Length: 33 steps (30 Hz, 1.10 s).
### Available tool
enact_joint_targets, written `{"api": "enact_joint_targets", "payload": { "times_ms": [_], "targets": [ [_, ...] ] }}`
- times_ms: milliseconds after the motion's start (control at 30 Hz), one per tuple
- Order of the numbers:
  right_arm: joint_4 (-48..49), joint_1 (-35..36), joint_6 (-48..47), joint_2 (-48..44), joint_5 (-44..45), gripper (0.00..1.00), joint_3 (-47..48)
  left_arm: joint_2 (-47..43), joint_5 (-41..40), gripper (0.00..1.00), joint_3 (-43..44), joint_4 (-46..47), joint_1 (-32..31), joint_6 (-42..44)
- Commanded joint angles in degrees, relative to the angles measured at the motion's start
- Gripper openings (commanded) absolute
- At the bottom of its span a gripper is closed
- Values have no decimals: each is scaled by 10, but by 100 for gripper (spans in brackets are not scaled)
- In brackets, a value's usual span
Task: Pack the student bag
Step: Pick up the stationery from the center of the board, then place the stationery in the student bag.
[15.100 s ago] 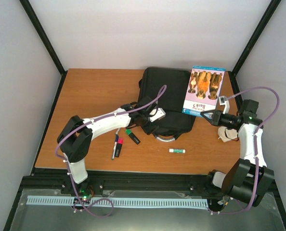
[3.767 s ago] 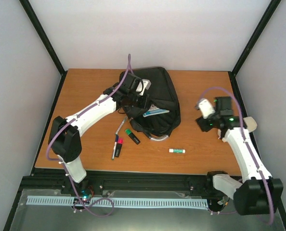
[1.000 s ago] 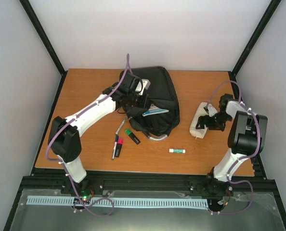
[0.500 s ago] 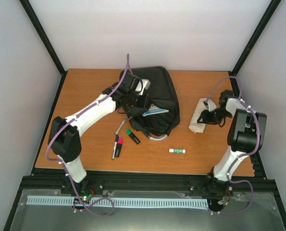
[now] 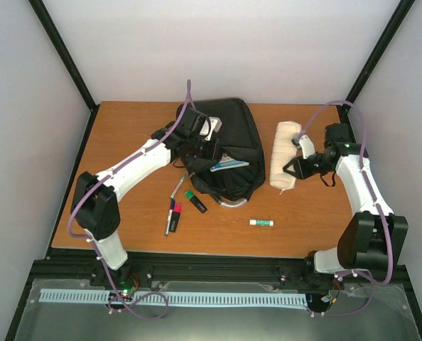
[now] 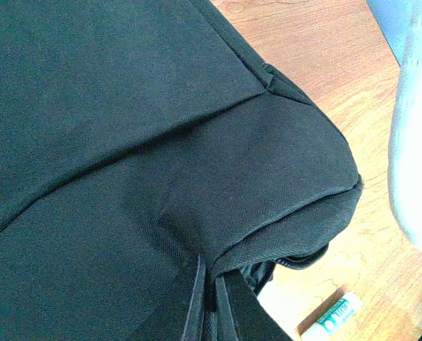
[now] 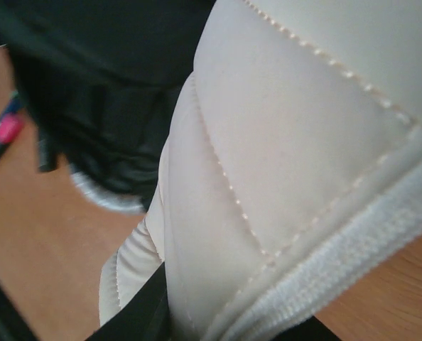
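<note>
1. Packing is partly done, judging from the overhead view. A flat book with a teal edge (image 5: 230,165) sits in the mouth of the large black fabric student bag (image 5: 236,131).
2. The left gripper (image 5: 200,145) is pinched together on a fold of the bag's fabric at the mouth. It appears to hold the opening up. The bag lies directly under this gripper and spreads to its right on the orange-brown wooden table (image 5: 126,135).
3. The right gripper (image 5: 289,168) is clamped on the padded, stitched, cream-white fabric pouch (image 5: 285,142). Its wrist view shows the pouch filling the space between the fingers. The pouch stretches from this gripper away from the arms and stands apart from the bag, to the bag's right.
4. Left to pack, by this judgement, are the pouch and the loose items on the table nearer the arms than both grippers. These are a small white glue stick (image 5: 261,222), a green-capped black highlighter (image 5: 195,202) and several slim pens (image 5: 172,215).
5. The bag's long axis runs away from the arms and back toward them, leaning slightly. Its grey loop handle (image 5: 232,204) points toward the arm bases, and the rounded far end points to the back wall.
</note>
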Motion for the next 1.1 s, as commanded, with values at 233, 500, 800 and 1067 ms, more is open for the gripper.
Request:
{"api": "enact_joint_targets", "payload": {
  "times_ms": [233, 500, 800, 1067],
  "targets": [
    [-127, 106, -56, -11, -144, 15, -13, -26, -38, 1, 6, 36, 4, 13],
    [-141, 150, -87, -2, -186, 9, -30, -78, -66, 1, -42, 111, 4, 9],
    [-109, 302, -66, 0, -197, 9, -48, -123, -84, 1, -77, 163, 9, 15],
    [-74, 333, -32, 63, -194, 10, -63, -134, -89, 1, -79, 167, 10, 16]
  ]
}}
